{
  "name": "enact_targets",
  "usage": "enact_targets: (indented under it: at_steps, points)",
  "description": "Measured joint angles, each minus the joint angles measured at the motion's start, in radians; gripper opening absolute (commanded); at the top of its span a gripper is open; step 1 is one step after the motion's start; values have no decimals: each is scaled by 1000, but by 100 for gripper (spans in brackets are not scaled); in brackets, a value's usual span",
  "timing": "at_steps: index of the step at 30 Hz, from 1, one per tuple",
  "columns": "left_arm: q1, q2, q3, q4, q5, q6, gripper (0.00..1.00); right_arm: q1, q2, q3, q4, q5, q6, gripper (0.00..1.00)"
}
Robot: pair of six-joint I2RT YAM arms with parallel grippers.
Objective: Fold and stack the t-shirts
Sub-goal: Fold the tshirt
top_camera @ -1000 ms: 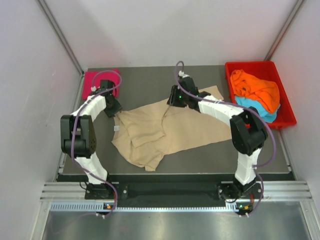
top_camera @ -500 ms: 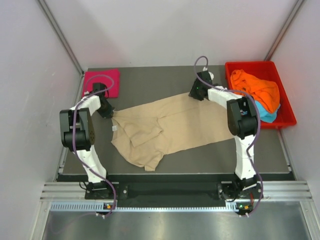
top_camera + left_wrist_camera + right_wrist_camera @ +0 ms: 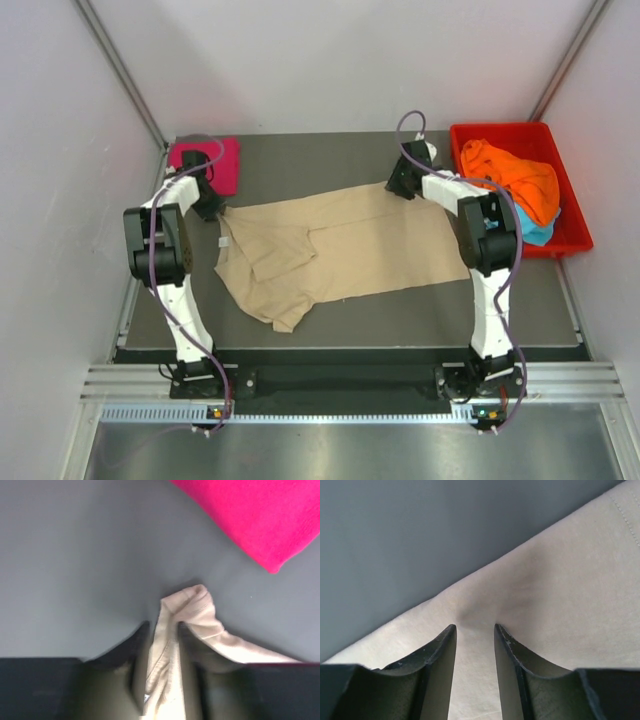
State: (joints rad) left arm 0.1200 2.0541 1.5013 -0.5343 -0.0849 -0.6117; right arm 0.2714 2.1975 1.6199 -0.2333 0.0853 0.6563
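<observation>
Left gripper (image 3: 213, 205) is pinched onto the far left corner of the beige t-shirt (image 3: 340, 245) in the top view, and the right gripper (image 3: 400, 187) is part open on the far edge, short of the far right corner, and the shirt lies spread between them across the dark table (image 3: 300, 160). Its far edge runs pretty straight from one gripper to the other, while the near left part is rumpled, with a flap folded over itself. Just beyond the left gripper sits the pink t-shirt (image 3: 228, 165), folded, at the table's back left corner. Over on the right there's a red tray (image 3: 575, 232) with the orange t-shirt (image 3: 515, 180) bunched on top of the light blue t-shirt (image 3: 540, 232)

Left wrist view: the two dark fingers (image 3: 136, 641) are close together with a bunched fold of beige cloth squeezed between them, poking out past the tips. Pink cloth fills the top right corner, apart from the beige bit

Right wrist view: narrow gap here as well, both fingers (image 3: 442, 645) pressed down on the beige cloth near its edge, a small pucker of fabric right at the tips, bare table beyond
</observation>
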Motion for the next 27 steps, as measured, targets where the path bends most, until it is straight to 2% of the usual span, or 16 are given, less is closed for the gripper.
enact_targets:
  at_steps: [1,3,4,5,10,12,14,16,23,27]
  points:
    - [1,3,13,-5,-15,7,41,0,0,0,-2,-3,-7,39]
    - [3,-11,18,-22,-43,14,44,0,-4,-1,-4,-11,-22,40]
    - [5,-27,16,-30,-55,15,53,0,-10,-3,-10,-18,-30,41]
    - [5,-47,10,-38,-63,22,55,0,-20,-7,-19,-26,-36,42]
    - [6,-265,-60,-86,-58,52,57,0,-183,-120,-57,-72,-63,51]
    - [-4,-384,-113,-109,-40,65,54,0,-276,-175,-61,-94,-70,54]
    - [-26,-496,-192,-117,-19,64,53,0,-380,-240,-63,-110,-75,64]
    - [-74,-602,-287,-142,1,60,52,0,-471,-299,-66,-124,-79,72]
    - [-352,-848,-592,-264,38,-45,46,0,-649,-465,-83,-148,-96,75]
    - [-442,-1014,-694,-317,43,-126,43,0,-690,-534,-95,-155,-100,75]
